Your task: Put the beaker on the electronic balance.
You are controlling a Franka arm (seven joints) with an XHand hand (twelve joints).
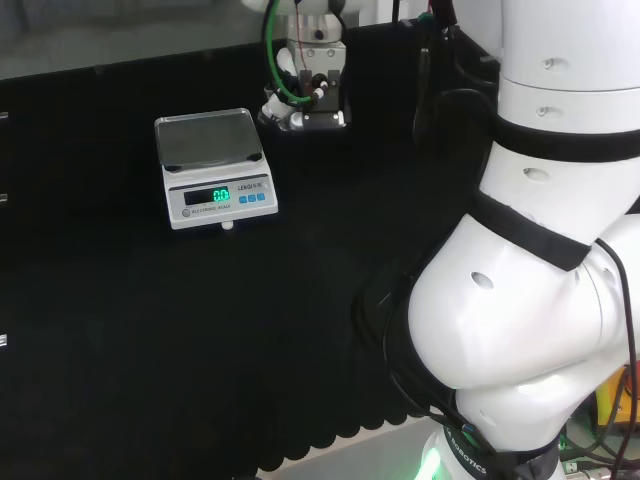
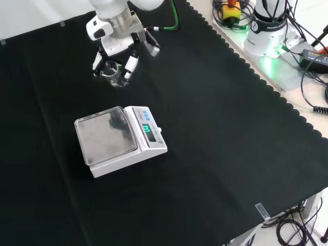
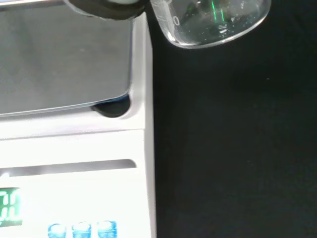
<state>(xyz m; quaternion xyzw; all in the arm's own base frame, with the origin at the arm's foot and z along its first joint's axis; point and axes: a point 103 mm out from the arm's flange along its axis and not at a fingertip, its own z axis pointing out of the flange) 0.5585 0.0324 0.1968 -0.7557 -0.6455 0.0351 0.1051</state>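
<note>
A clear glass beaker (image 2: 112, 71) sits between the fingers of the black and white hand (image 2: 117, 47) near the top of the front view, fingers curled round its sides. In the wrist view the beaker's (image 3: 213, 22) rounded base shows above the black cloth, beside the balance's corner. The white electronic balance (image 2: 149, 145) with a steel pan (image 2: 105, 134) stands nearer the camera in the front view, apart from the hand, its pan bare. In the head view the hand (image 1: 305, 98) is right of and beyond the balance (image 1: 215, 200), whose display is lit green.
The arm's white links (image 1: 530, 300) stand at the right of the head view. In the front view the arm's base (image 2: 269, 25), cables and a power brick (image 2: 313, 56) lie past the cloth's scalloped edge (image 2: 256, 77) at upper right.
</note>
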